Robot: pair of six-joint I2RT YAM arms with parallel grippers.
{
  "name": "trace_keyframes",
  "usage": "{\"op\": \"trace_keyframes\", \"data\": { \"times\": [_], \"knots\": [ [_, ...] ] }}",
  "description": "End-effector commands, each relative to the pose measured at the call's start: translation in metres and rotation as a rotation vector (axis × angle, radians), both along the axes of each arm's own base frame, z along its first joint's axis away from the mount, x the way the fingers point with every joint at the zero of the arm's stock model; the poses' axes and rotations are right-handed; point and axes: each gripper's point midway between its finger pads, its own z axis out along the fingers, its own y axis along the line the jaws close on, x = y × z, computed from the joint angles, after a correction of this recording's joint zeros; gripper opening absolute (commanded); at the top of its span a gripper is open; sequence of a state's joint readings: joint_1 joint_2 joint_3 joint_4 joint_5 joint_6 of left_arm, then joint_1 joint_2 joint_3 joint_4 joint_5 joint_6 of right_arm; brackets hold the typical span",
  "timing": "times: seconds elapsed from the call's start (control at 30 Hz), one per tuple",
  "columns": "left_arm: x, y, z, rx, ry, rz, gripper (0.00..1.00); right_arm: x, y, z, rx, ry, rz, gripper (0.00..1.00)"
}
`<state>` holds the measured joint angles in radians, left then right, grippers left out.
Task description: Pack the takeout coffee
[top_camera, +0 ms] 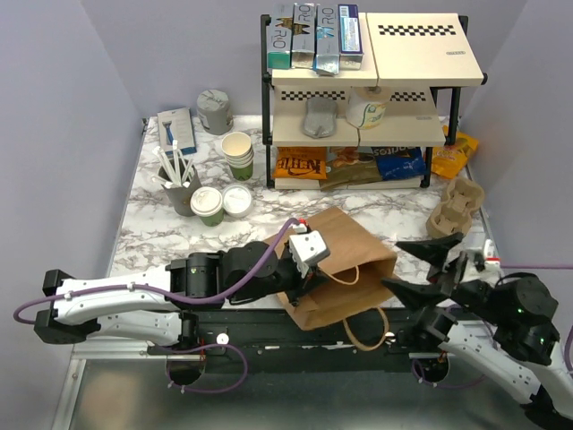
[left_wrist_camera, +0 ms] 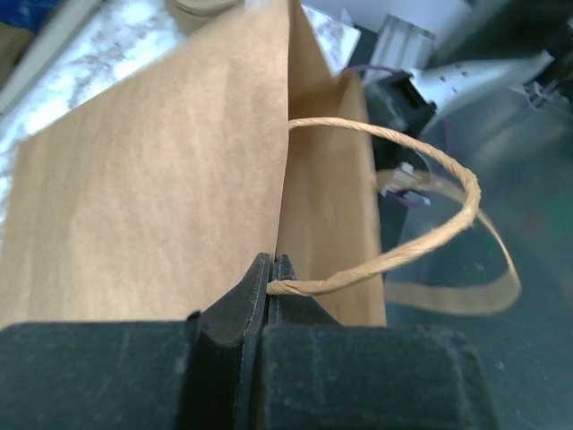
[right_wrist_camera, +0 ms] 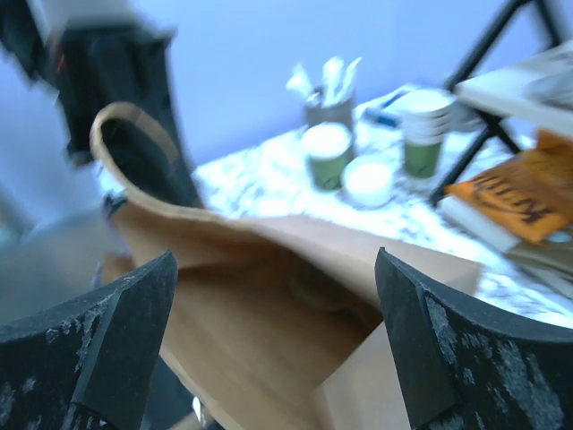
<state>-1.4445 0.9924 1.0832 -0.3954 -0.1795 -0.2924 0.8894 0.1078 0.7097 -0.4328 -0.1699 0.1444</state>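
- The white-and-grey marbled tabletop [top_camera: 143, 224] carries everything but the paper bag.
- The opened-out brown paper bag with twine handles [top_camera: 345, 255] is held up on its side above the near edge, its mouth facing the right arm.
- The left pincer [left_wrist_camera: 270, 269] is pressed together on the bag's rim, where a handle joins it.
- The right pincer [right_wrist_camera: 276, 269] is spread wide and holds nothing, just beside the bag's mouth.
- The small cream-and-green paper cup with a white lid [top_camera: 208, 205] stands upright at the left, well apart from the bag, beside the grey cup of white sticks [top_camera: 182, 184].
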Motion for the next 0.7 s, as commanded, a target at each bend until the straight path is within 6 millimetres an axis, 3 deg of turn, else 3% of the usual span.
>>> {"op": "trace_keyframes", "data": {
  "times": [0.0, 0.13, 0.37, 0.5, 0.57, 0.6, 0.67],
  "knots": [
    [-0.026, -0.001, -0.027, 0.041, 0.066, -0.101, 0.0, 0.016, -0.041, 0.035, 0.213, -0.024, -0.209, 1.0],
    [-0.035, -0.004, -0.018, -0.016, 0.095, -0.141, 0.0, 0.003, -0.054, 0.048, 0.298, -0.087, -0.192, 1.0],
    [-0.034, 0.001, -0.009, -0.061, 0.098, -0.124, 0.0, 0.016, -0.038, 0.04, 0.181, -0.014, -0.203, 1.0],
    [-0.019, 0.004, 0.012, -0.113, 0.063, -0.047, 0.0, 0.032, -0.03, 0.037, 0.128, 0.032, -0.244, 1.0],
    [0.0, 0.007, 0.024, -0.132, 0.049, 0.069, 0.0, 0.04, -0.033, 0.04, 0.14, 0.067, -0.294, 1.0],
    [0.006, 0.008, 0.043, -0.163, 0.038, 0.105, 0.0, 0.041, -0.037, 0.047, 0.15, 0.078, -0.312, 1.0],
    [0.02, 0.008, 0.05, -0.168, 0.037, 0.192, 0.0, 0.055, -0.043, 0.046, 0.158, 0.156, -0.403, 1.0]
  ]
}}
